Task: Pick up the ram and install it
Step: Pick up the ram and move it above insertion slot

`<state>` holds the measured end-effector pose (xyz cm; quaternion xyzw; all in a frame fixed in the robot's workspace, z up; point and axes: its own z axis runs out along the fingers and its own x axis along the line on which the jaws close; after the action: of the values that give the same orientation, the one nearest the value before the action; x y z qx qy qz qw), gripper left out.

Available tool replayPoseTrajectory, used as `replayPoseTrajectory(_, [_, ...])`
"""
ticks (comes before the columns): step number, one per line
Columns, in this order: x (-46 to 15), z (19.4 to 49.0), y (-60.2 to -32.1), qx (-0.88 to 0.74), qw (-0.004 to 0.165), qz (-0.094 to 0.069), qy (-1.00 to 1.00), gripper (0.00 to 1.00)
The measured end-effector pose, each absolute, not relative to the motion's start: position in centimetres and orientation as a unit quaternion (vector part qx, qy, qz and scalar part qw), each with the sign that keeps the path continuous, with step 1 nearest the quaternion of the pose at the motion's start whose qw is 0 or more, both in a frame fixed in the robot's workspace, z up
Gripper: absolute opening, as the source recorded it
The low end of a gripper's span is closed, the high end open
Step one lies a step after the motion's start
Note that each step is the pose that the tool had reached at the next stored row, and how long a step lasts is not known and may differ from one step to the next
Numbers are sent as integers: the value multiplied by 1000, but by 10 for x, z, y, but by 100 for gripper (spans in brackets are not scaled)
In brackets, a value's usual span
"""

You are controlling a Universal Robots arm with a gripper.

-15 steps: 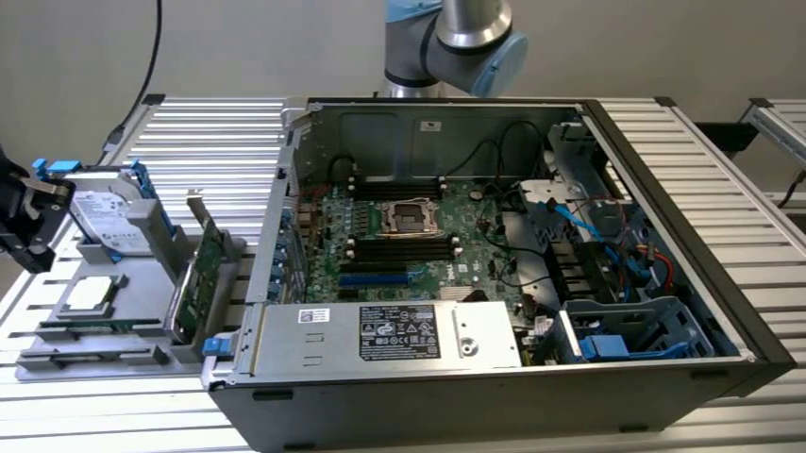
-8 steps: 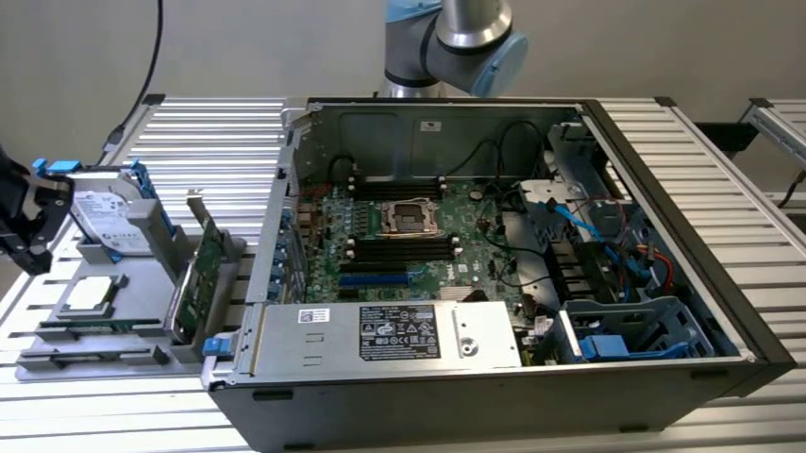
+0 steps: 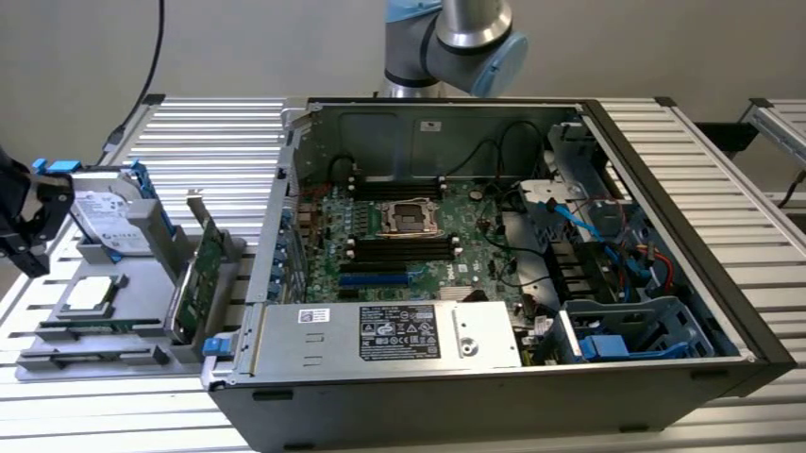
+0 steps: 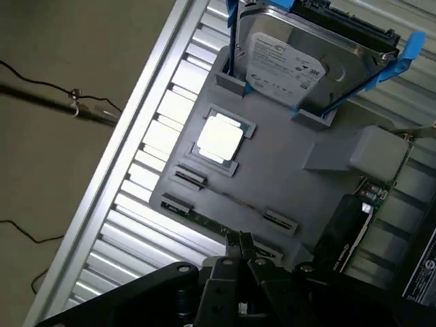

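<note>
The ram (image 3: 91, 327) is a slim green stick lying in a slot along the near edge of the grey parts tray (image 3: 139, 283), at the exterior view's left. In the wrist view the ram (image 4: 204, 221) runs along the tray's (image 4: 293, 177) edge. My gripper (image 3: 28, 260) hangs at the far left of the exterior view, beside and above the tray. Its black fingertips (image 4: 238, 240) are pressed together some way from the ram, shut on nothing. The open computer case (image 3: 504, 377) shows the motherboard's dark memory slots (image 3: 403, 247).
On the tray stand a hard drive (image 3: 108, 219) in blue rails, a square silver processor chip (image 3: 91, 294) and an upright green expansion card (image 3: 195, 274). The case's power supply (image 3: 391, 332), drive cage (image 3: 629, 330) and cables (image 3: 579, 222) crowd its near and right side. Ribbed aluminium table (image 3: 214, 132) lies all around.
</note>
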<state>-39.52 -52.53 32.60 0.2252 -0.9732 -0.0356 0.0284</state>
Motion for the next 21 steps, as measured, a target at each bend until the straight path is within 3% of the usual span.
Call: replayPoseTrajectory(21, [-395, 316, -525, 406, 35, -30, -913, 11])
